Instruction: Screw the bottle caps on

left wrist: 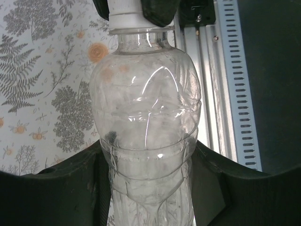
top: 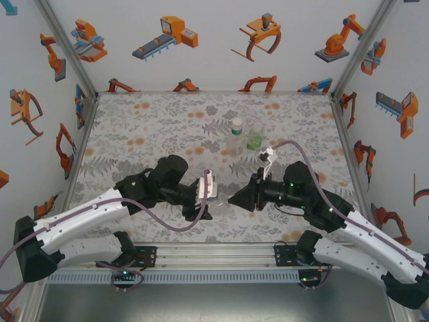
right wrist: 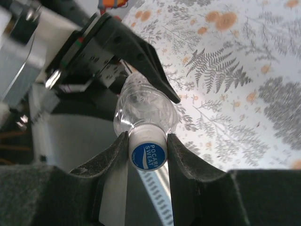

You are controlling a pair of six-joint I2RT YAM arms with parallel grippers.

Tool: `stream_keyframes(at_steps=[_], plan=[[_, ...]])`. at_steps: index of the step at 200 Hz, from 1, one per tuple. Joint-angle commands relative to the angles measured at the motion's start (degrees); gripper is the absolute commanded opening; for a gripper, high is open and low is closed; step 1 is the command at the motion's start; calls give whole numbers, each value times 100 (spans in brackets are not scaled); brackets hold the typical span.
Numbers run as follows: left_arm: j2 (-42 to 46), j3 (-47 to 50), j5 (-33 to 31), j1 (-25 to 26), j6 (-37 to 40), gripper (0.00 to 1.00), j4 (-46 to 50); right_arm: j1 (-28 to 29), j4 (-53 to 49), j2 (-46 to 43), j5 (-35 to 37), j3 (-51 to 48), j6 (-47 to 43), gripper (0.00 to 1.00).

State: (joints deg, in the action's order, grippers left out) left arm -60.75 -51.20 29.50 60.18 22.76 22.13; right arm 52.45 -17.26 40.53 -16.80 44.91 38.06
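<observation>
My left gripper point(left wrist: 148, 188) is shut on the lower body of a clear bottle point(left wrist: 146, 117), which is tilted, cap end higher, between the two arms above the table's near middle point(top: 220, 200). A white bottle cap with a blue printed top point(right wrist: 148, 149) sits on that bottle's neck. My right gripper point(right wrist: 147, 150) is shut on the cap, one finger on each side of it. Seen from above, the left gripper point(top: 212, 201) and right gripper point(top: 232, 199) meet tip to tip. In the left wrist view the cap point(left wrist: 124, 16) is at the top, with the right fingers point(left wrist: 160, 12) around it.
Two more bottles stand upright toward the back middle of the floral table point(top: 134, 134): a clear one with a white cap point(top: 235, 136) and a green-tinted one point(top: 255, 139). A slotted metal rail point(top: 214, 258) runs along the near edge below the held bottle.
</observation>
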Motion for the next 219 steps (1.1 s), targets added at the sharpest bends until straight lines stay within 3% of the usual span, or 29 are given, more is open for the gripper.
stream_keyframes(at_steps=[1, 17, 49, 64, 68, 71, 85, 91, 181, 219], plan=[[58, -5, 30, 64, 185, 0, -327, -37, 135, 68, 1150, -206, 1968, 0], [77, 22, -135, 64, 155, 0, -419, -33, 60, -23, 1354, -263, 2178, 0], [173, 109, -530, 64, 38, 26, -546, -33, -192, -74, 1554, -81, 1942, 0], [270, 205, -690, 63, -40, 50, -666, -37, -318, 7, 1627, 35, 1761, 0], [288, 227, -726, 64, -59, 68, -710, -33, -357, 47, 1653, 73, 1708, 0], [313, 245, -752, 64, -68, 75, -727, -33, -384, 70, 1668, 102, 1663, 0], [404, 310, -888, 63, -124, 89, -797, -33, -477, 201, 1686, 246, 1465, 0], [440, 326, -959, 63, -146, 100, -792, -37, -512, 264, 1712, 304, 1372, 0], [1110, 634, -2147, 37, -384, 97, -695, -177, -1906, 1917, 3113, 1871, -708, 0], [1370, 723, -2141, 37, -510, 97, -599, -610, -1990, 3073, 3015, 2625, -1553, 0]])
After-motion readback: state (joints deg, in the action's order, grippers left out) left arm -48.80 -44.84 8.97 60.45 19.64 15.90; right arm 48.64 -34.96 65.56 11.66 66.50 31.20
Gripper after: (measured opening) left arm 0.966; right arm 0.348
